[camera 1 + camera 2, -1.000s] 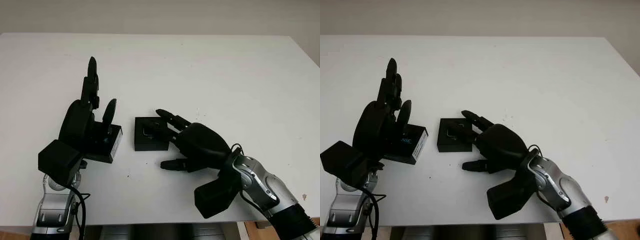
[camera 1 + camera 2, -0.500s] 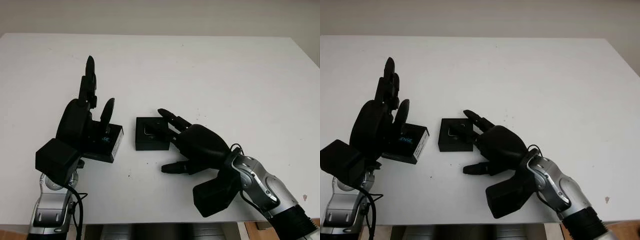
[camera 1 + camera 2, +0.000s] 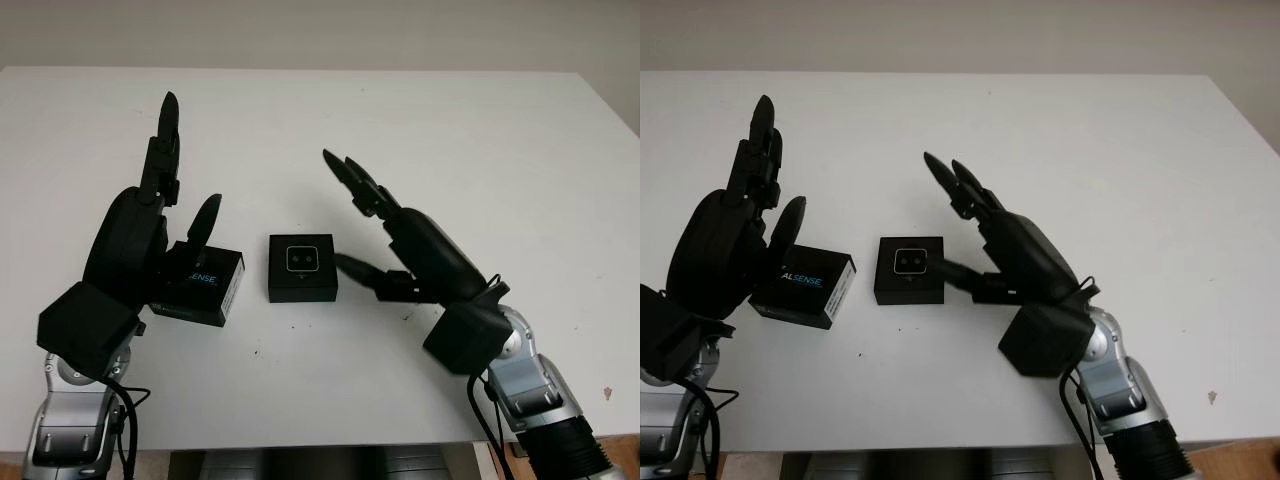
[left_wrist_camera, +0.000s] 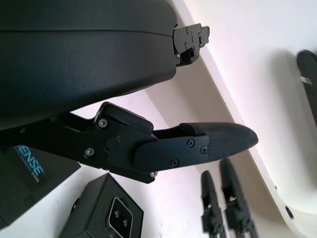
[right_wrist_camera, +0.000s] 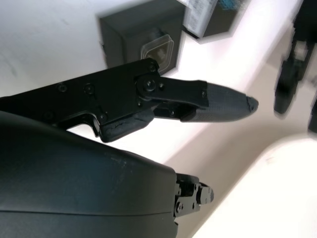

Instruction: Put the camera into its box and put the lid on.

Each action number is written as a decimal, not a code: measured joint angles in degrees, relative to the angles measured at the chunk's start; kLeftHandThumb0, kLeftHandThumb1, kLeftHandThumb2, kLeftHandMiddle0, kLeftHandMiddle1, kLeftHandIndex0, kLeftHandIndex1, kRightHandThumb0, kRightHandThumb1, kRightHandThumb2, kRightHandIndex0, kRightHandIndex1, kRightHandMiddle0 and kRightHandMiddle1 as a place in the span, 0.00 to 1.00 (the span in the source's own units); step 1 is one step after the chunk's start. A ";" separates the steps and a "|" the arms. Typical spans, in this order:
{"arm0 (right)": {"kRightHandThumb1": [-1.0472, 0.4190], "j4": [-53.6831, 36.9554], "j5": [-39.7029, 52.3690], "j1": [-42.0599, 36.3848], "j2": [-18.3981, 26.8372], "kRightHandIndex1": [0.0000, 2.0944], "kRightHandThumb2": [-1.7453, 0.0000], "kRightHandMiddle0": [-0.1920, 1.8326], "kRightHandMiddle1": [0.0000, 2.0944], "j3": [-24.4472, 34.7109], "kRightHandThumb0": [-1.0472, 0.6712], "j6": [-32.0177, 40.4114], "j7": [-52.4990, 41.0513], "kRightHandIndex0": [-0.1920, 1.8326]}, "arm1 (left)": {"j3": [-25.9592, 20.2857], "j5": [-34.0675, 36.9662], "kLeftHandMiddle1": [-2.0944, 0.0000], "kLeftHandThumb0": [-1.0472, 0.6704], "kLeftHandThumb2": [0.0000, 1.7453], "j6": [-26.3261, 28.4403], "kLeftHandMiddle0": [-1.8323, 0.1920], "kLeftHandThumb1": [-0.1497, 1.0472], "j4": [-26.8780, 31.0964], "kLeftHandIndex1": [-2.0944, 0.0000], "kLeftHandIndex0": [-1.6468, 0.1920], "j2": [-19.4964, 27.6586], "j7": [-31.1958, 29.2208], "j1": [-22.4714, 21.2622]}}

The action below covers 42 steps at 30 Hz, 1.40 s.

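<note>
Right hand (image 3: pixel 395 235) has lifted off and pulled back to the right: a second ago its fingers lay over the small black box, now it hovers open just right of it, holding nothing, fingers pointing far-left, thumb reaching toward the box's right side but apart from it. Left hand (image 3: pixel 150 225) has also risen a bit; it's open, holding nothing, above and just left of the lid (image 3: pixel 205 285), the black printed-sleeve piece that sat partly under its palm before and is now mostly uncovered. Box (image 3: pixel 302 267) sits on the white table (image 3: pixel 480 140) between the hands, slightly right of the lid and not touching it. Camera (image 3: pixel 301 259) shows in the box's top, lens face up, apparently seated in its recess already. Handling guess: camera is small, rigid, light, smooth-faced and lens is scratch-prone, so leave it alone. Lid looks like stiff light card, slick finish; take it by its two long sides, thumb opposing fingers, and keep it level over the box.
</note>
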State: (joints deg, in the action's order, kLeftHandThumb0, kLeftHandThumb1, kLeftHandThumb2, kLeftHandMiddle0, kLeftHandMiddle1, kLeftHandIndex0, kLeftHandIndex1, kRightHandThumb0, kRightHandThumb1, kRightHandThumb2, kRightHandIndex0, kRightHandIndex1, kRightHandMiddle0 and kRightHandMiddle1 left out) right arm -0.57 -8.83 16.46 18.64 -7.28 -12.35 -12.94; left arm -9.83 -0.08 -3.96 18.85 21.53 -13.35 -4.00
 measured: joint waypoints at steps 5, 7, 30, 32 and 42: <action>0.00 -0.47 2.84 2.94 -0.19 0.05 0.67 0.13 0.04 2.84 0.17 4.63 -1.09 0.13 | -2.64 1.90 0.98 0.13 0.11 1.60 1.00 0.99 0.94 0.98 0.98 6.49 -6.30 -0.23; 0.00 0.11 2.88 4.18 -0.19 0.05 0.67 0.14 0.05 3.79 0.18 4.92 -0.72 0.14 | -4.02 2.98 0.98 0.15 0.07 3.01 0.99 0.96 0.96 0.97 0.97 10.19 -9.55 -0.89; 0.00 8.74 14.41 12.61 0.51 0.02 0.68 0.09 0.02 12.20 0.20 15.92 -5.73 0.08 | 3.25 -14.16 0.99 0.10 0.03 -11.51 0.96 0.81 -14.77 0.99 0.96 35.04 -25.76 -10.95; 0.00 8.86 13.92 12.62 0.54 0.02 0.68 0.09 0.02 12.16 0.20 15.88 -5.85 0.08 | 3.89 -15.64 0.98 0.09 0.03 -13.76 0.96 0.81 -16.06 0.99 0.97 35.06 -25.14 -10.97; 0.00 9.58 10.67 13.00 0.65 0.03 0.67 0.09 0.02 11.63 0.23 14.19 -5.45 0.09 | 4.53 -20.71 0.99 0.14 0.03 -16.92 1.00 0.83 -17.09 1.00 1.00 35.19 -23.06 -7.69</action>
State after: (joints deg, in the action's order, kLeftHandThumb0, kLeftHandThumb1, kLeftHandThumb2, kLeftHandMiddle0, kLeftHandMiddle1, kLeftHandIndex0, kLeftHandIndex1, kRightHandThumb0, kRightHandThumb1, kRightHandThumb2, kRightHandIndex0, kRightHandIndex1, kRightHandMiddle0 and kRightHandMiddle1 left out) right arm 9.01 1.84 29.47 19.29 4.35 1.84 -18.39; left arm -5.31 -20.79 -20.88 1.76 56.73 -36.42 -11.69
